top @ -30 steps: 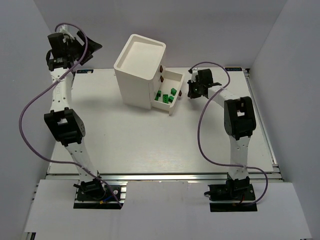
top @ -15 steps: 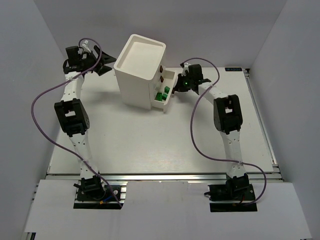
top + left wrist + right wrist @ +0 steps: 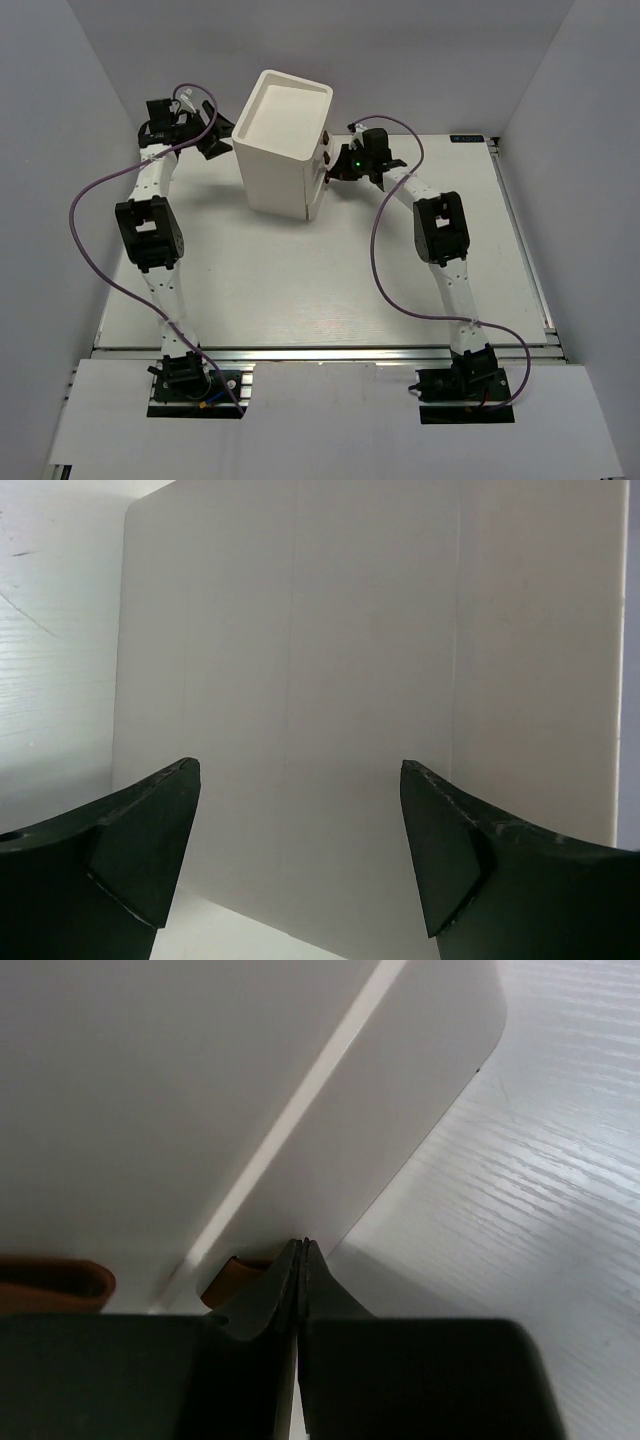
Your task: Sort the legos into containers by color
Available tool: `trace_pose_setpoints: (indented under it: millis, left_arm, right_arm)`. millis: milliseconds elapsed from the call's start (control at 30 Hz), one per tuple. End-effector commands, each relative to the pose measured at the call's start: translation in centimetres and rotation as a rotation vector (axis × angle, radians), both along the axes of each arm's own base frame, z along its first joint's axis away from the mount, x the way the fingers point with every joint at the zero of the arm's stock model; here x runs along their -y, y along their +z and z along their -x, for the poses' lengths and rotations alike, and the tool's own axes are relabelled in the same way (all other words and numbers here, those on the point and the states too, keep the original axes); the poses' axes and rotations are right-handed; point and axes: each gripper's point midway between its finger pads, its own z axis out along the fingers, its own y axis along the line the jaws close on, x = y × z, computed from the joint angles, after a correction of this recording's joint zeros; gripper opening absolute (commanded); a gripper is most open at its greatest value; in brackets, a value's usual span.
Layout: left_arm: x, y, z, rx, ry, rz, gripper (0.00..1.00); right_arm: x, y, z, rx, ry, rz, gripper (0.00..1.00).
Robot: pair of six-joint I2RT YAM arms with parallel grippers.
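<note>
The white drawer cabinet (image 3: 280,120) stands at the back middle of the table, with the upper two drawers pushed in and the lowest still slightly out. Its dark brown knobs (image 3: 324,157) show on the right face. No legos are visible. My right gripper (image 3: 336,170) is shut and empty, its tips against the lowest drawer's front (image 3: 400,1110) right beside a brown knob (image 3: 235,1278). My left gripper (image 3: 218,137) is open at the cabinet's left side. In the left wrist view its fingers (image 3: 150,840) frame the plain white cabinet wall (image 3: 330,660) and hold nothing.
The white table (image 3: 300,280) stretches from the cabinet toward the arm bases. Purple cables (image 3: 90,210) loop beside both arms. Grey walls enclose the left, right and back. A second knob (image 3: 50,1285) shows at the left edge of the right wrist view.
The open bottom drawer with green legos has been pushed nearly shut by my right gripper moving left. My left gripper has swung right from the back left corner to the cabinet's side.
</note>
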Motion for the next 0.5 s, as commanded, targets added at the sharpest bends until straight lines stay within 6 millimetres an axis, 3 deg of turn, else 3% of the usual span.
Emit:
trace_pose_setpoints:
  millis: [0,167,267,300,367,400,467]
  left_arm:
    - [3.9,2.5,1.9,0.04,-0.107,0.003,0.9]
    - [3.6,2.6,1.7,0.035,-0.077,-0.013,0.9]
    - [1.2,2.6,0.9,0.018,0.036,-0.061,0.91]
    - [0.0,3.3,1.1,0.011,0.087,-0.082,0.92]
    - [-2.1,3.2,1.3,-0.026,0.186,-0.135,0.94]
    - [-4.6,4.3,1.3,-0.021,0.306,-0.199,0.95]
    - [-6.9,3.7,2.4,-0.087,0.419,-0.256,0.96]
  right_arm:
    - [-3.2,3.6,-0.4,0.059,0.045,-0.135,0.0]
    - [-4.7,3.8,-0.1,0.046,0.065,-0.196,0.0]
    - [-4.1,4.0,-0.4,0.072,0.048,-0.149,0.0]
    - [-2.6,4.8,-1.4,0.099,-0.012,-0.107,0.0]
    - [-0.2,4.5,-1.9,0.134,-0.058,0.008,0.09]
    - [1.6,4.6,-1.7,0.136,-0.099,0.072,0.12]
    - [4.6,5.0,-1.5,0.171,-0.125,0.155,0.3]
